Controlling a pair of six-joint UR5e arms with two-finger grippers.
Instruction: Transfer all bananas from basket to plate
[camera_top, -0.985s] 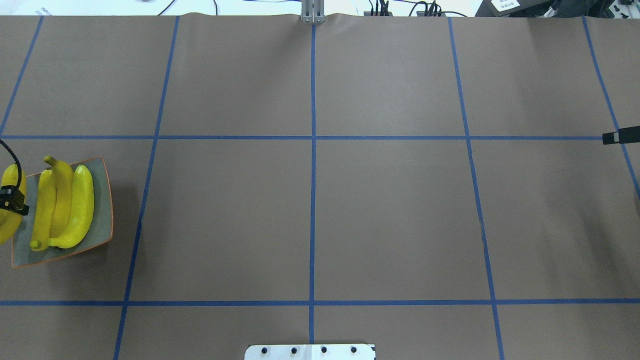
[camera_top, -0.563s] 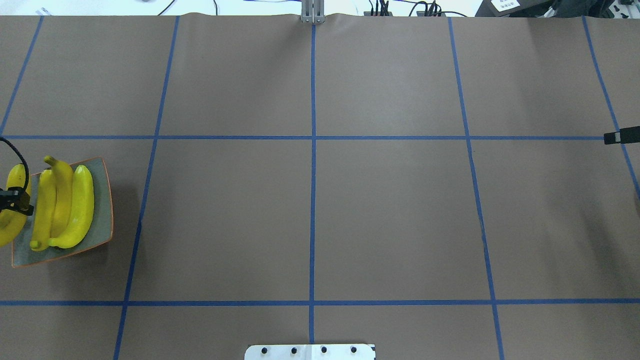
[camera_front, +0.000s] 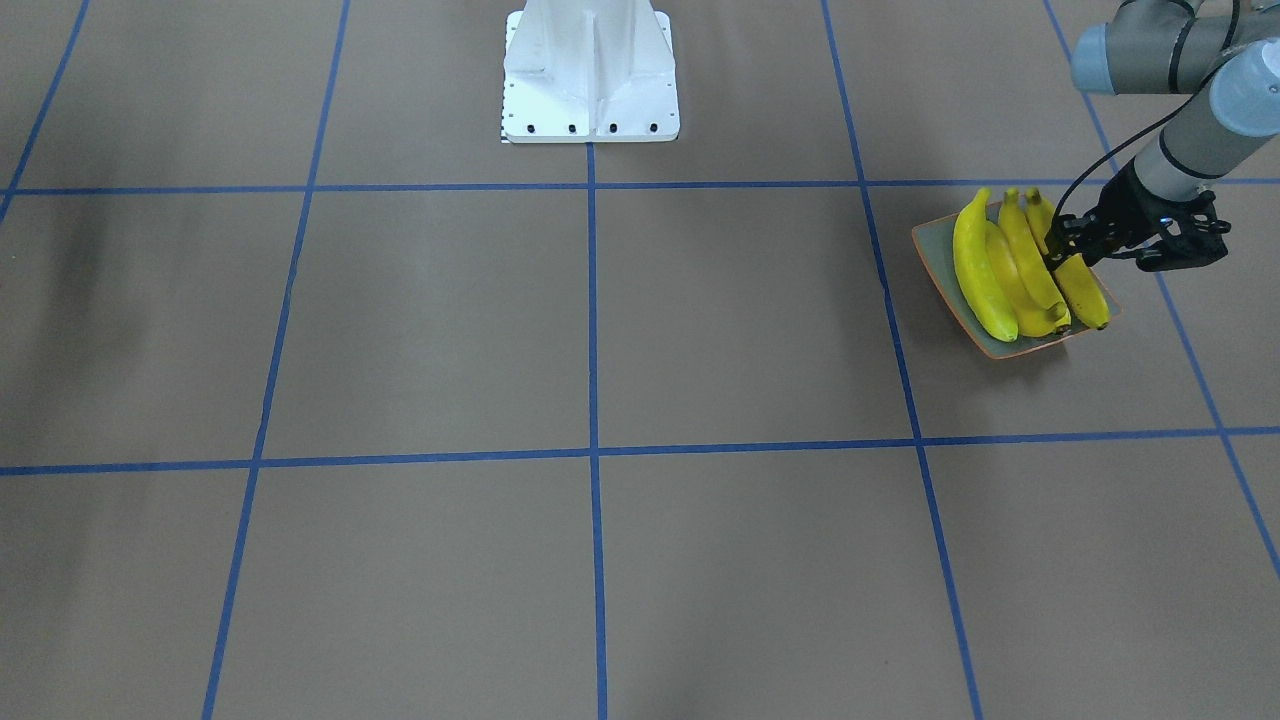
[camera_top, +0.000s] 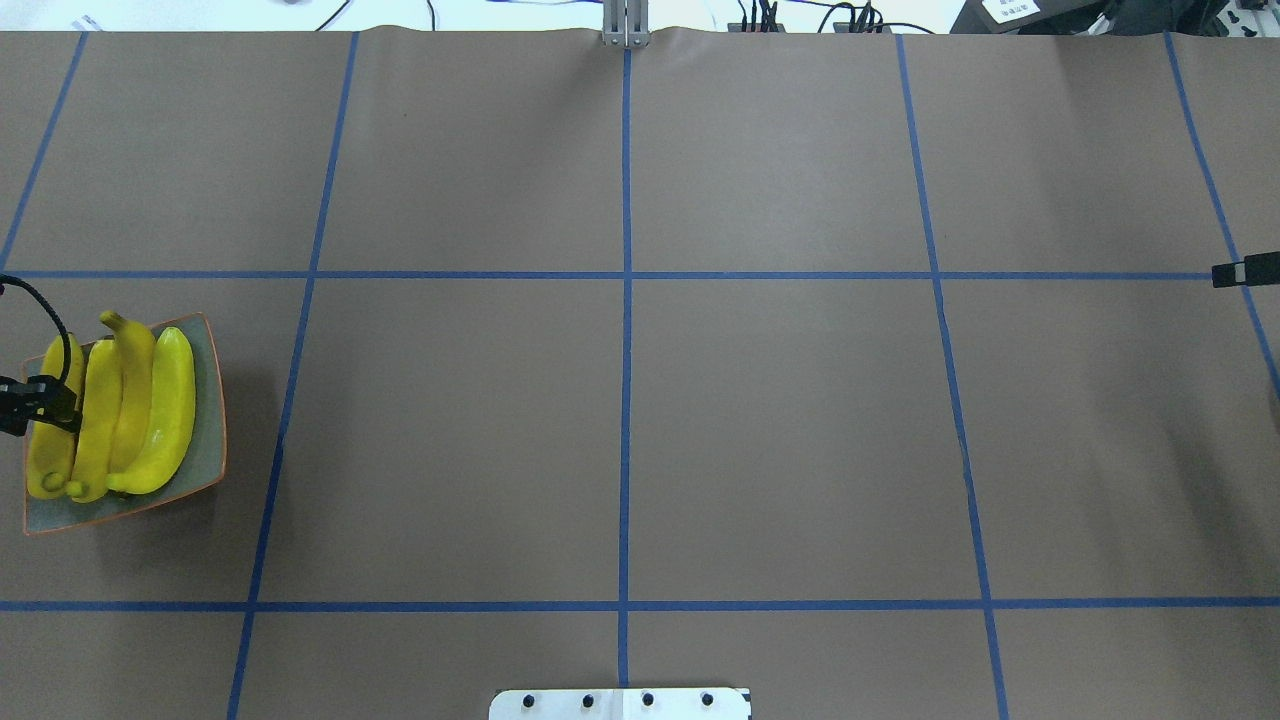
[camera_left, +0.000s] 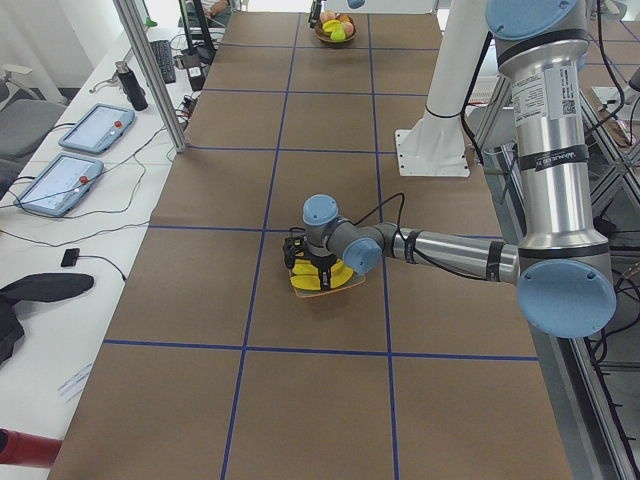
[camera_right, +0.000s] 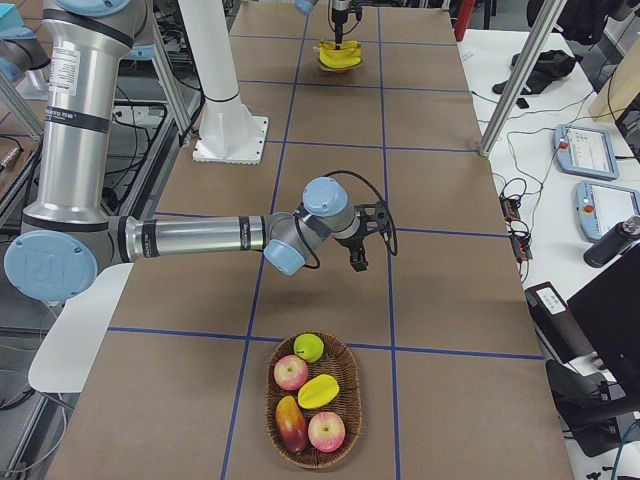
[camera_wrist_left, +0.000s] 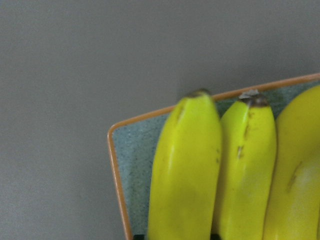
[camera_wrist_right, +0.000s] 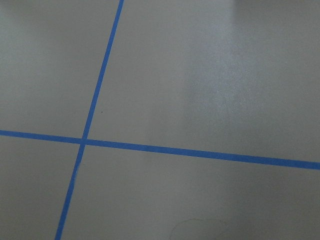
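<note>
My left pincer (camera_front: 1054, 257) is letting go of the outermost banana (camera_front: 1088, 295) beside three bananas (camera_front: 1000, 280) on the plate (camera_front: 935, 253), at nine o'clock on the desk (camera_front: 600, 350). The right pincer (camera_right: 362, 252) is wide apart.

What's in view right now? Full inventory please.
bananas: four, yellow, side by side on the plate
plate: one, grey-green with an orange rim, at the table's left end
basket: one, brown wicker, at the table's right end
fruit: five pieces, red, green and yellow, in the basket
table: one, brown with a blue tape grid
tablets: two, blue-grey, on the side bench
base: one, white, at the robot's edge of the table
left gripper: black, opening to release the end banana over the plate
right gripper: black, above bare table near the basket; wide open
</note>
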